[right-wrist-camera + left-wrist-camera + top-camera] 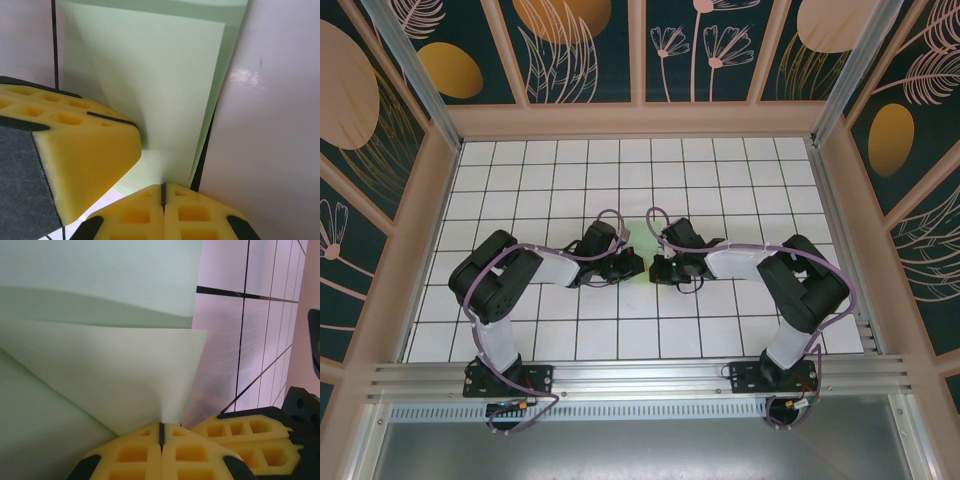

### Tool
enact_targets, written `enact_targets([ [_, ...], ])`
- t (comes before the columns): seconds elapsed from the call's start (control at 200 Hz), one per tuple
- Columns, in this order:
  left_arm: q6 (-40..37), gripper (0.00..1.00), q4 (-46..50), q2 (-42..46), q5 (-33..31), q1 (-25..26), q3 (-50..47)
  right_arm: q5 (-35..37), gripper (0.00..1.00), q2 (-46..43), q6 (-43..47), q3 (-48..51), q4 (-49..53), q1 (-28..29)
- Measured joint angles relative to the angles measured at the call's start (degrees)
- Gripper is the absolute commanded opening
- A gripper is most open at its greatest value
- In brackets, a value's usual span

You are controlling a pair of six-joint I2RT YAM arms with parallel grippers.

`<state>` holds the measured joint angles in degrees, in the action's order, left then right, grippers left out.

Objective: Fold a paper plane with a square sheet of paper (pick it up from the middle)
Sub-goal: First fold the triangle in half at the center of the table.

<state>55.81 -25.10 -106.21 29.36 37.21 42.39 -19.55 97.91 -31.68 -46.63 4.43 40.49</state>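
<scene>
Your left end effector and right end effector are both pressed together, each apparently pinching the half-folded sheet at mid-table. Move them in step and gently, or the thin paper may skew or tear.

From above, can spot just a sliver of the paper, mostly hidden by the left gripper and right gripper; too small to tell its folds. From the left wrist, cut off at the top and left edges. From the right wrist, cut off at the top. Also cut off, at the bottom edge: the yellow fingers.
</scene>
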Motion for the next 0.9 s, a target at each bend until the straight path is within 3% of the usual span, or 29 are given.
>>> enact_targets([
  [0.535, -0.4, 0.03, 9.2, 0.0, -5.6, 0.8, 4.5, 1.8, 0.0, 0.8, 2.0, -1.6, 2.9, 0.5],
  [0.896, -3.3, 0.04, 10.8, 0.0, -7.2, -5.0, 5.5, 2.0, 0.0, 1.2, 2.0, -1.9, 3.3, 0.5],
])
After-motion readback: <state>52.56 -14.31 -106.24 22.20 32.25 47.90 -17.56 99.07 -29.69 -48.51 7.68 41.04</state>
